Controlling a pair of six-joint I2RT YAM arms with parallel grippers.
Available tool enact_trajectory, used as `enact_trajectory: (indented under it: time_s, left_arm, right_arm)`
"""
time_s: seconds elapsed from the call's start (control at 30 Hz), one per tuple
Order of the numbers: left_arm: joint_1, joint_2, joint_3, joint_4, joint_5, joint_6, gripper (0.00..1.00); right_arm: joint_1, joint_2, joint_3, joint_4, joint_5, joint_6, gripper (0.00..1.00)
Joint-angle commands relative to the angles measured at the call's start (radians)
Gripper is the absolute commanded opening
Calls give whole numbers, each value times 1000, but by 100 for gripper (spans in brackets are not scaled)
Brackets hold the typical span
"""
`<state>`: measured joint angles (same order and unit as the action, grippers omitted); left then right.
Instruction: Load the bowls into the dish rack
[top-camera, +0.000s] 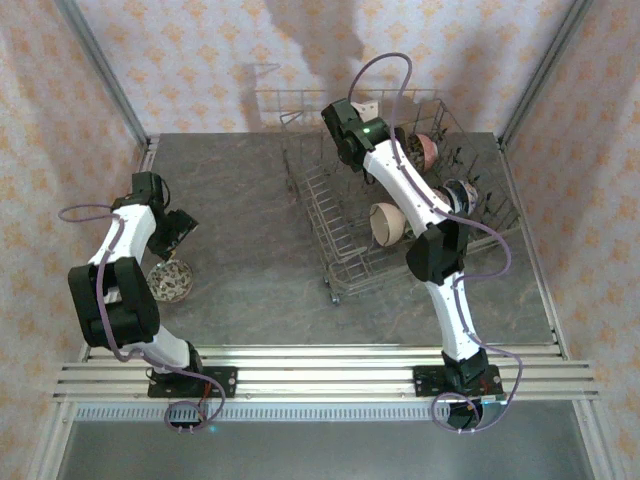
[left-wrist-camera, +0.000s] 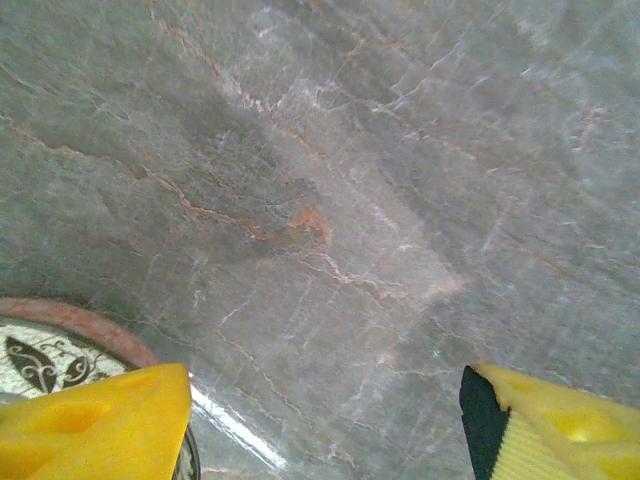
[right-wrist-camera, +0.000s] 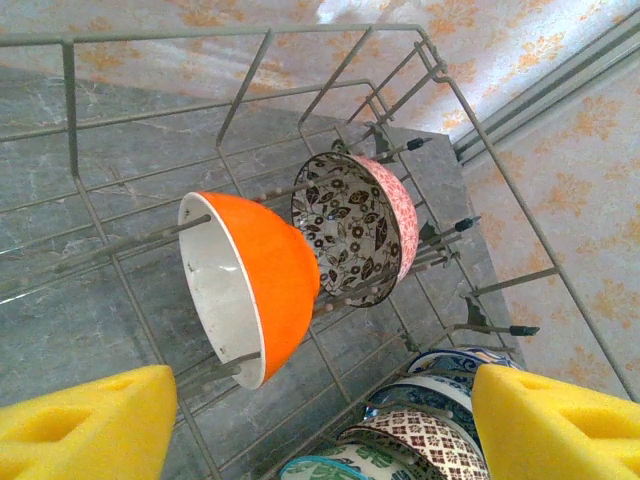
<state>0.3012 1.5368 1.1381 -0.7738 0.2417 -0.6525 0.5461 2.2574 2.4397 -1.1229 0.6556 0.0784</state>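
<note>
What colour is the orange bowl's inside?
White; the orange bowl shows it best in the right wrist view.

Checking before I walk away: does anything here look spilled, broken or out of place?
Nothing looks spilled or broken. The orange bowl and its neighbours stand on edge between the tines of the rack, as they should. The one stray is a patterned bowl sitting upright on the table at the left, outside the rack.

Orange bowl (right-wrist-camera: 280, 270), patterned bowl (right-wrist-camera: 350, 230) on edge in dish rack (top-camera: 335, 240), third bowl (top-camera: 170, 281) upright outside
</note>
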Motion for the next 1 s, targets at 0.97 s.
enact_trajectory:
  time_s: [0.97]
  left_arm:
    - [-12, -40, -252, 37, 18, -31, 47]
  right_arm:
    - [-4, -123, -110, 77, -111, -42, 76]
